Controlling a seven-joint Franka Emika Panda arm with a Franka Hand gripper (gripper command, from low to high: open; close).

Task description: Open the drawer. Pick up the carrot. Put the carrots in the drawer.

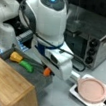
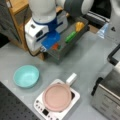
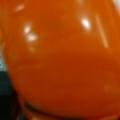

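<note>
From a front view's left, I am watching the yellow piece (image 1: pixel 15 56) and green vegetable (image 1: pixel 26 66) lying in the open drawer (image 1: pixel 37 79). Beside them the carrot (image 1: pixel 47 71) is at my gripper (image 1: pixel 51 69), whose claw state I cannot tell. The carrot is filling the wrist view.

The glossy orange carrot (image 3: pixel 62 62) fills nearly the whole wrist view
</note>
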